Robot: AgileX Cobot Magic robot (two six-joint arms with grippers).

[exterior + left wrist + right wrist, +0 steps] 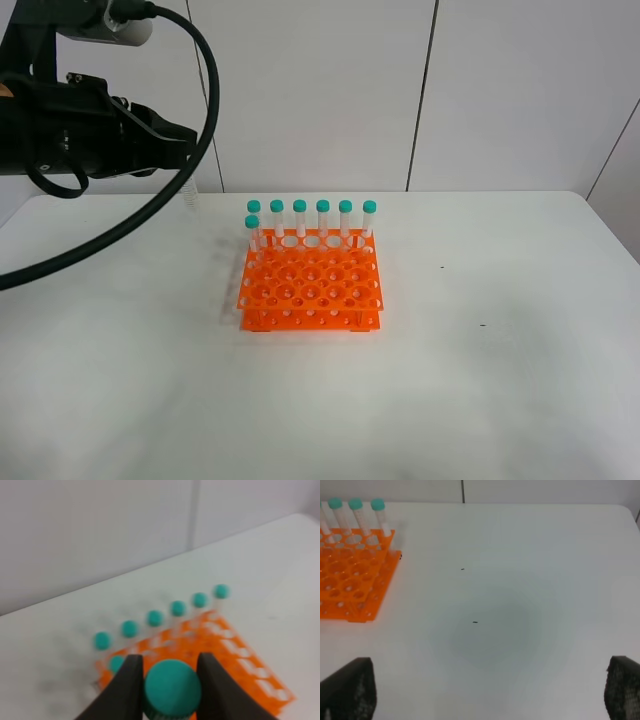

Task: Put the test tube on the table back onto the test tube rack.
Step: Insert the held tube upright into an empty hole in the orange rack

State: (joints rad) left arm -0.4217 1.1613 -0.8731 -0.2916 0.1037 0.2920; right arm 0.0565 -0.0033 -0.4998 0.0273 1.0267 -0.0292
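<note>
gripping the test tube (pixel 172 692) in the closed left gripper (pixel 170 667), high near the test tube rack (pixel 310 285); off the table (pixel 500 350), not yet slotted; with right gripper (pixel 485 687) gaping, empty

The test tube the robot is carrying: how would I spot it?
Find the orange test tube rack on the white table, then look left and up to the black left gripper. The test tube is pinched between its jaws by its teal cap, the only one not standing in the rack.

test tube (pixel 172 687): teal-capped, gripped | rack (pixel 311 285): orange, on table (pixel 520 380)
</note>
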